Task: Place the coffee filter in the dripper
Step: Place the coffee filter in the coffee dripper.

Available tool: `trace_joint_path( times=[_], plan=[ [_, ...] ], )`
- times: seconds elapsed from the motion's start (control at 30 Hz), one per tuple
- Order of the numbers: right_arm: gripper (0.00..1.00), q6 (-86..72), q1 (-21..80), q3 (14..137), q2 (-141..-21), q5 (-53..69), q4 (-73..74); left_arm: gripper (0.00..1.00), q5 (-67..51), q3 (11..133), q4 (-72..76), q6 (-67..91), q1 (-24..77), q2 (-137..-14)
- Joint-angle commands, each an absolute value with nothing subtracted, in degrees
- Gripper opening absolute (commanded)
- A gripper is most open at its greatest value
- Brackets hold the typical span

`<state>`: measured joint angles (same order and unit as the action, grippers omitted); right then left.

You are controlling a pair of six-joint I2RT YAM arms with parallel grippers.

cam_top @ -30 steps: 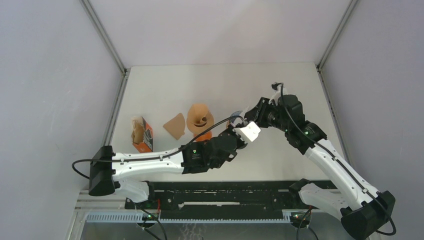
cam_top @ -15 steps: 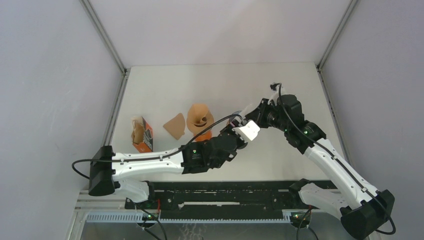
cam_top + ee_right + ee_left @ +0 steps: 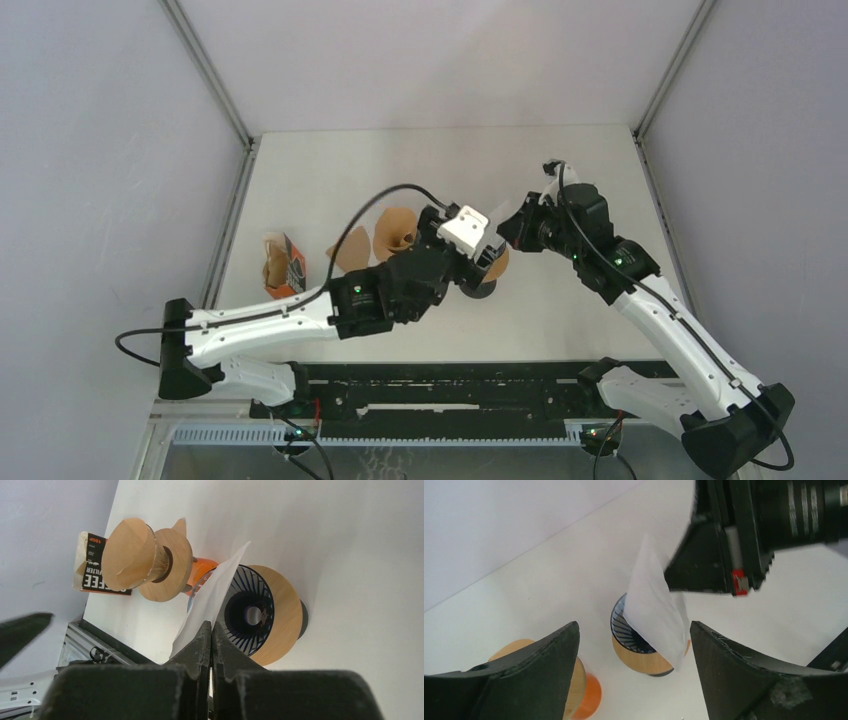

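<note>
Two arms crowd the same spot, but only one has the paper. The right gripper (image 3: 211, 630) has its fingers pressed together on one edge of the white coffee filter (image 3: 207, 600). In the right wrist view the filter rises from the pinch toward 1 o'clock as a flat, unopened sheet seen nearly edge-on. The dripper (image 3: 274, 615), a wooden collar round a dark ribbed funnel, stands on the worktop (image 3: 350, 555) at about 2 o'clock from those fingertips, its mouth just beside the sheet. In the left wrist view the filter's long axis runs from 11 o'clock down to 5 o'clock, and its lower end hangs across the dripper's rim; whether paper touches rim I cannot tell. The left gripper (image 3: 634, 630) hovers above with its fingers (image 3: 539, 675) spread wide and holding nothing, the dripper and filter framed between them. So the right arm is the one the coming move depends on. My judgement is that the sheet has to tip toward 3 o'clock in the right wrist view, so that its narrow end drops toward the funnel's centre hole. Because it is folded flat, it may bridge the rim rather than seat. At about 10 o'clock from the dripper in that view, near but not in the way, a second dripper (image 3: 172, 562) on an orange base (image 3: 204, 564) carries a brown filter (image 3: 130, 555). The filter box (image 3: 92, 572) lies beyond it.
</note>
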<state>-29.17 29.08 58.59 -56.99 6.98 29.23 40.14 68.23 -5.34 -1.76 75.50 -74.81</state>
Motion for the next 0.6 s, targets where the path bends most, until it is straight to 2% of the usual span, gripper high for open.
trace_joint_path(
  times=[0.0, 0.33, 0.57],
  plan=[
    [0.04, -26.8, 29.9, 61.6, -57.0, 5.2, 29.6, 0.88, 37.7, 75.2, -9.4, 6.3, 72.9, -72.9],
    [0.04, -26.3, 31.0, 62.6, -57.7, 4.1, 30.5, 0.94, 33.6, 83.5, -16.9, 11.8, 70.2, -79.6],
    [0.05, -26.2, 31.8, 63.0, -58.2, 3.6, 30.6, 0.95, 33.8, 88.5, -22.4, 15.1, 68.6, -85.4]
  ],
)
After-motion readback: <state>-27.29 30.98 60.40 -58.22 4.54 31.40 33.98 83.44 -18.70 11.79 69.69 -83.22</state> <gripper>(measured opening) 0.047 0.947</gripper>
